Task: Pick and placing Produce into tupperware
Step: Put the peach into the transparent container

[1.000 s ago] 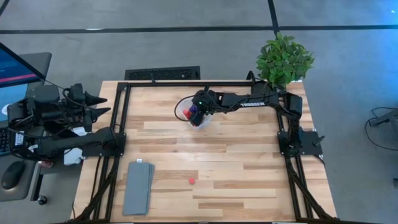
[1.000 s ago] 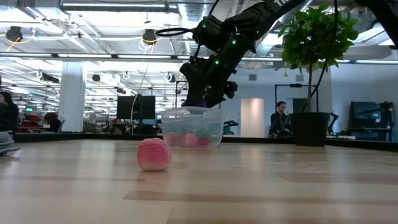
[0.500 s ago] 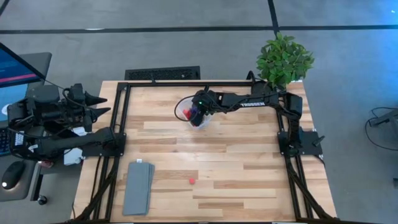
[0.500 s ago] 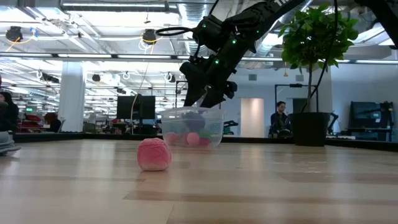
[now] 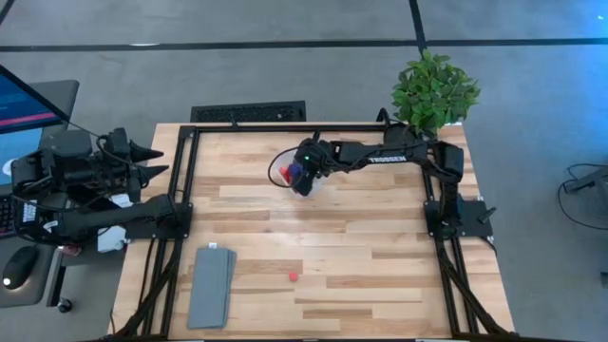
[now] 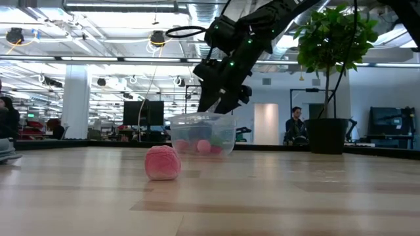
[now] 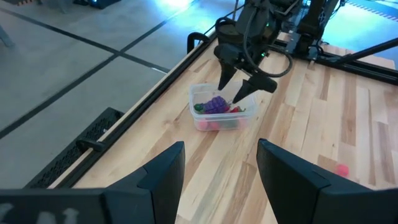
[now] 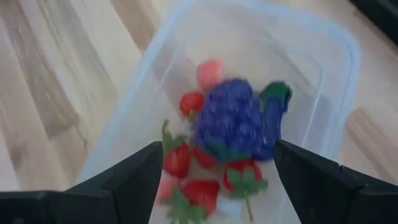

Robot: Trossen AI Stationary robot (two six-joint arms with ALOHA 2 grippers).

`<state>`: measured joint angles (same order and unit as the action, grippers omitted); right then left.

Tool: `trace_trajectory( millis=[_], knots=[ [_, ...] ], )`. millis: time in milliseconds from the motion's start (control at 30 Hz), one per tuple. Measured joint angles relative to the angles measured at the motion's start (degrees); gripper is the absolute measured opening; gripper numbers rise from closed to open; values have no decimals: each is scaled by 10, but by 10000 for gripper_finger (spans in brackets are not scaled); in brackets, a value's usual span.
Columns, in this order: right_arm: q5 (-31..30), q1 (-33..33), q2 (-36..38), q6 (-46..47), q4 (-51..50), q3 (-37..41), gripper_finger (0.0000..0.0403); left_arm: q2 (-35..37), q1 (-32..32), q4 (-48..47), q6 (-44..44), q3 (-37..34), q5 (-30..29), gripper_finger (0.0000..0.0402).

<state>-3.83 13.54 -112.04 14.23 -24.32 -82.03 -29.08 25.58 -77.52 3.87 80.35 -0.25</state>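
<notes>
My right gripper (image 7: 241, 84) hung open and empty over the tupperware (image 7: 221, 109) at the table's twelve o'clock. Lifting carelessly risked clipping its rim. One pink piece (image 5: 294, 276) lay at six o'clock.

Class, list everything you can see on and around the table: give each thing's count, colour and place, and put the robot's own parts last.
tupperware: one, clear, far side of the table, holding produce.
grape cluster: one, purple, in the tupperware.
strawberries: several, red with green tops, in the tupperware.
pink piece: one, alone on the table's near half.
grey slab: one, near-left corner.
potted plant: one, green, far-right corner.
right gripper: open, above the tupperware.
left gripper: open, off the table's left edge.
</notes>
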Motion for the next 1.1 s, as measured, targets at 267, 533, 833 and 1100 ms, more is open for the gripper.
trace_trajectory(
  millis=[267,533,833,1100],
  knots=[
    [10,-29,20,-37,-104,1,327,0,0,-1,2,0,0,190],
    [-17,-61,66,-45,-111,1,327,0,0,5,4,0,1,190],
    [-58,-64,138,-47,-118,0,327,0,0,15,12,0,11,190],
    [-66,-95,224,-56,-146,0,327,0,0,37,53,-58,69,190]
  ],
)
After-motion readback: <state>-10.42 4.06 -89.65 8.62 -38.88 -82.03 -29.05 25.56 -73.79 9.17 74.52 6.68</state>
